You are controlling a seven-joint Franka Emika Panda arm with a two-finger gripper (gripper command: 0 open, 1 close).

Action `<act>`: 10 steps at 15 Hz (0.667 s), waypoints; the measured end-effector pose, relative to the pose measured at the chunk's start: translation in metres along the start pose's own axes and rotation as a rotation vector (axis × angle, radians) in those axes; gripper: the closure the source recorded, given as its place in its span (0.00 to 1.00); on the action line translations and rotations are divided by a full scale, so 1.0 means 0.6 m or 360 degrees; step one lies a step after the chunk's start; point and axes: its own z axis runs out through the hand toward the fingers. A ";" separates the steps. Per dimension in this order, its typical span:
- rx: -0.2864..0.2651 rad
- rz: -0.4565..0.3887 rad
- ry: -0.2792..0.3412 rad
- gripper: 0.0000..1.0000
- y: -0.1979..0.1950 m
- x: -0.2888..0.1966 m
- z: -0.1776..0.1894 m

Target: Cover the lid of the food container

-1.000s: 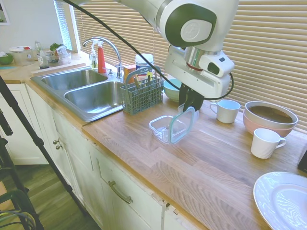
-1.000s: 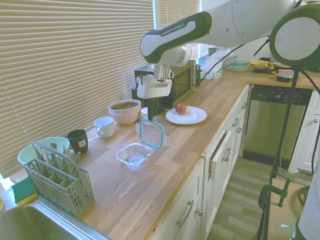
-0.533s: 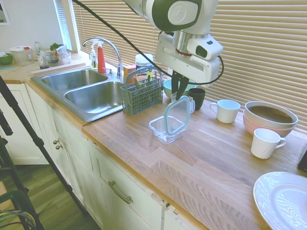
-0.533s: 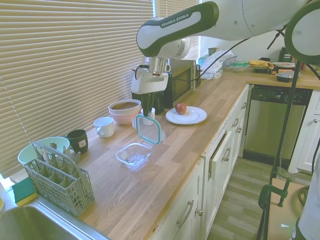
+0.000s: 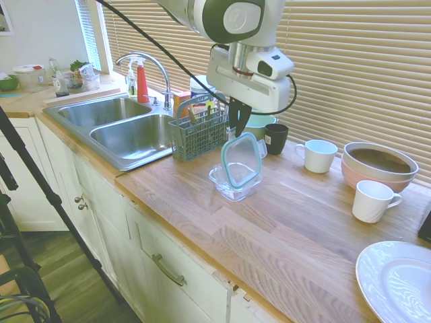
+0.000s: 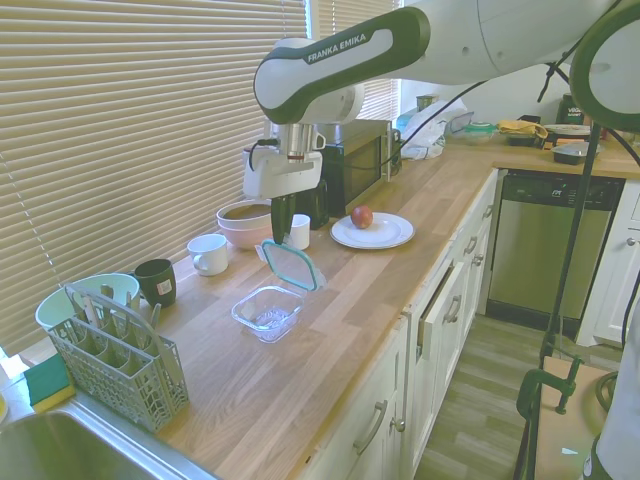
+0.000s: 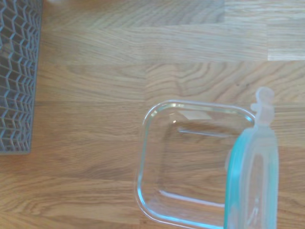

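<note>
Clearly risky: lid [image 5: 241,160] hangs on edge over the container [image 5: 234,183], pinched at its top rim by the gripper [image 5: 237,130].
Lowered this steeply, its bottom edge could strike the glass rim, shove the container along the counter [image 5: 296,222] or twist in the closed fingers. Roughly square, the lid has no long axis; it stands near-upright, faces sideways, container empty beneath.

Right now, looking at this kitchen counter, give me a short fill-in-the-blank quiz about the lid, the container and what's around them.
1. The hand grips the lid by its upper ____.
2. The lid hangs tilted above the ____, not yet on it.
3. The container has nothing in it; it is ____.
4. The plate beside the microwave holds an ____.

Missing words: edge; container; empty; apple
</note>
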 end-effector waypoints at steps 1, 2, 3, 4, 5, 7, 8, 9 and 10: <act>-0.0012 -0.0006 0.0005 1.00 -0.011 -0.006 0.008; -0.0026 -0.0008 0.0008 1.00 -0.022 -0.011 0.017; -0.0037 -0.0012 0.0012 1.00 -0.031 -0.015 0.026; -0.0047 -0.0015 0.0017 1.00 -0.041 -0.019 0.035; -0.0060 -0.0017 0.0016 1.00 -0.047 -0.022 0.042; -0.0076 -0.0021 0.0014 1.00 -0.055 -0.024 0.052; -0.0082 -0.0022 0.0014 1.00 -0.057 -0.023 0.056; -0.0088 -0.0023 0.0016 1.00 -0.059 -0.022 0.060; -0.0093 -0.0025 0.0022 1.00 -0.063 -0.021 0.066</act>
